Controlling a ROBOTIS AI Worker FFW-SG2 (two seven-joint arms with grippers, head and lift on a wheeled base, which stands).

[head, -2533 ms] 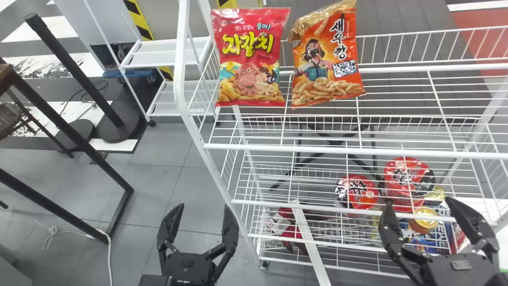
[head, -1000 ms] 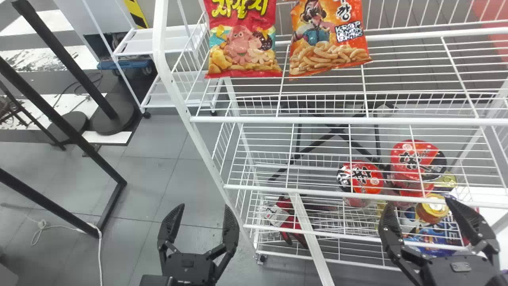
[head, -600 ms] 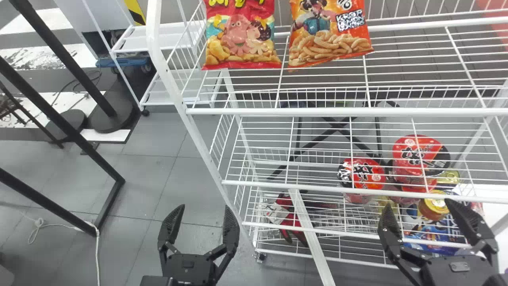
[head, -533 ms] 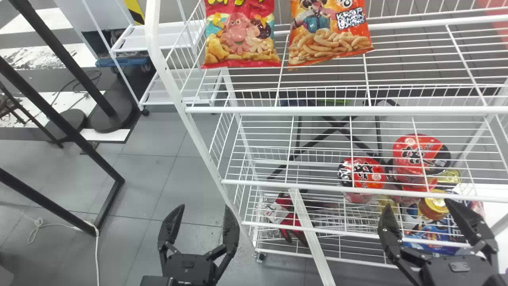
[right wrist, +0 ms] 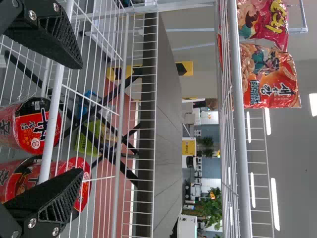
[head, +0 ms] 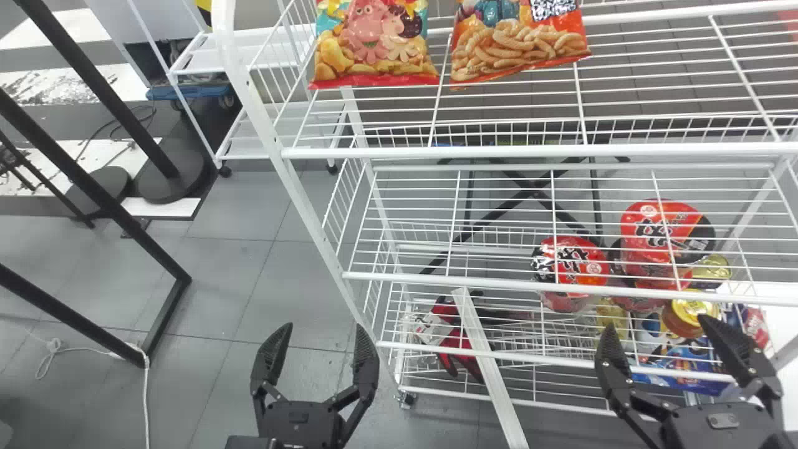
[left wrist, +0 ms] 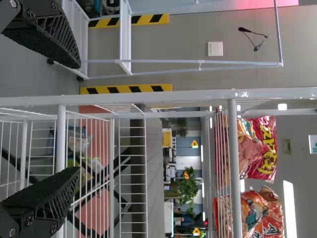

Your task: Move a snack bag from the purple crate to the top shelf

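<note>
Left claw (head: 323, 327), right claw (head: 654, 323) spread; right wrist view reveals orange snack bag's (right wrist: 271, 77) top.

A lab or workshop room with an office-like area behind is suggested, fitted with shop-style shelving. Snack bags (head: 371, 53) are displayed on the top shelf (head: 536, 150) of a white wire rack (head: 313, 218), and cup noodles (head: 570, 268) are kept lower down. The grey floor (head: 249, 299) is laid in large tiles, the plain wall (left wrist: 188, 49) is edged with yellow-and-black striped tape (left wrist: 126, 89), and leafy plants (left wrist: 187, 186) and ceiling strip lights (left wrist: 290, 208) are seen beyond
</note>
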